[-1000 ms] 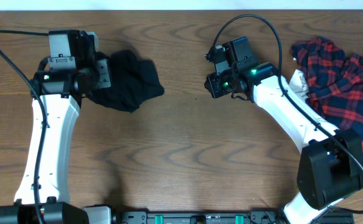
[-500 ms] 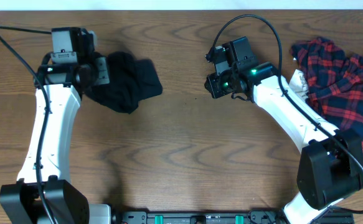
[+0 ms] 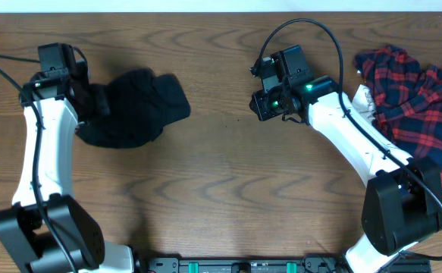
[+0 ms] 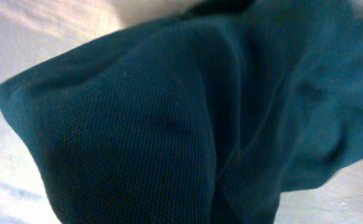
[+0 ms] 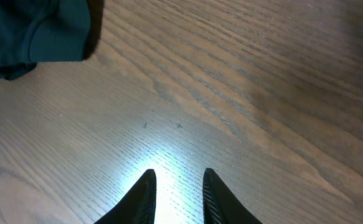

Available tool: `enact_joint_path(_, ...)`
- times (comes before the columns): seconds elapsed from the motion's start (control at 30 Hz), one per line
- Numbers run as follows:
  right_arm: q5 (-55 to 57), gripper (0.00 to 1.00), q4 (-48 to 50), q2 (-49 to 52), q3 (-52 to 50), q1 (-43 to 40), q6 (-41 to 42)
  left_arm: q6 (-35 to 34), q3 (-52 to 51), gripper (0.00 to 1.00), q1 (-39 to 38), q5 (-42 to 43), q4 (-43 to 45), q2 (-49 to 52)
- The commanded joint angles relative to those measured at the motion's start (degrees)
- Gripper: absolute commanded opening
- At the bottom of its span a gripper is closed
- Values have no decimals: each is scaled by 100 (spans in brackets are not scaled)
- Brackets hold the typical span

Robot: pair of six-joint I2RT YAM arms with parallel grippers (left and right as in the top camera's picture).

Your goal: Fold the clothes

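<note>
Crumpled black knit shirt is bunched on the brown wooden table, upper left of the overhead frame. Left jaws are pressed together and judged to be pinching the shirt's left edge. The fingers themselves are hidden by cloth, and the left wrist view is filled with dark mesh fabric at close range. An edge grip is probably meant for dragging or spreading the bundle. Nothing is laid flat yet, so folding is judged barely begun.

Right arm is held at upper centre, well apart from the shirt. Right jaws are slightly spread and empty, aimed at bare table; a shirt corner is seen at upper left of the right wrist view. Likely parked there to take the opposite edge.

Red-and-navy plaid garment is heaped at the right edge, untouched, presumably a later item.
</note>
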Motion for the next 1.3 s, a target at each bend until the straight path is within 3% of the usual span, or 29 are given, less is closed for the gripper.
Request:
enact_joint_path(0.0,35,24,-24,-76,59,-37,74,-114,-83,6,94,-133,-164,238)
enact_joint_path(0.1,35,24,-70,-76,59,-37,72,-116,-83,6,175,-227,-243,372)
enact_joint_path(0.33,37,24,-129,-76,59,-37,70,-378,-83,6,356,-1311,-254,380)
enact_joint_path(0.63,76,24,-136,-76,59,-37,48,-439,-83,7,715,-1392,-186,382)
enact_joint_path(0.67,76,24,-136,-76,59,-37,48,-479,-83,13,748,-1392,-192,382)
enact_joint_path(0.73,76,24,-140,-76,57,-37,48,-610,-83,14,809,-1390,-195,382)
enact_joint_path(0.93,79,24,-225,-76,57,-37,26,-802,-83,6,844,-1384,-162,382)
enact_joint_path(1.27,79,25,-240,-76,57,-33,28,-802,-83,6,844,-1217,-98,382)
